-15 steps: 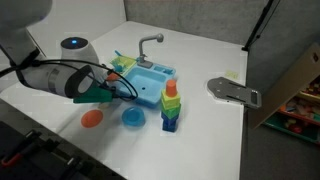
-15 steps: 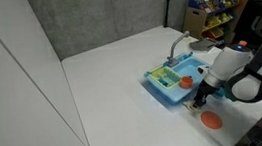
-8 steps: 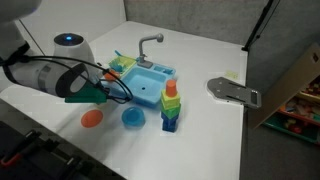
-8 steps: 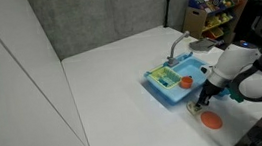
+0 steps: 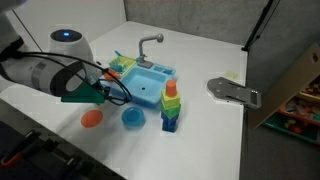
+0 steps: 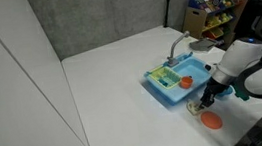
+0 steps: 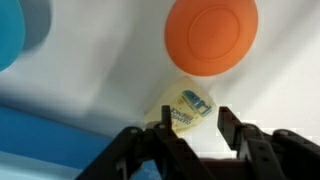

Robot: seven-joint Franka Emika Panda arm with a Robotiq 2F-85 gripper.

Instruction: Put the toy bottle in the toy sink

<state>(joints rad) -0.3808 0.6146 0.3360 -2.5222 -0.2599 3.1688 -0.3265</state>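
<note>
The gripper (image 7: 181, 123) hangs low over the white tabletop (image 6: 114, 95), its jaws set apart with the toy bottle (image 7: 188, 105) below them. They neither pinch it nor flank it. The bottle is outside the toy sink (image 5: 150, 85), between the sink and the orange plate (image 7: 210, 35), which lies near the table's edge in an exterior view (image 6: 210, 120).

White surface (image 5: 205, 140) flat, evenly lit, soft shadows only. Grey textured back wall (image 6: 104, 16) behind it in both exterior views. White side panel (image 6: 7, 88) adjoins wall. Shelf unit (image 6: 213, 2) with colourful packages beyond surface. Shelf unit's side panel beside surface edge.
</note>
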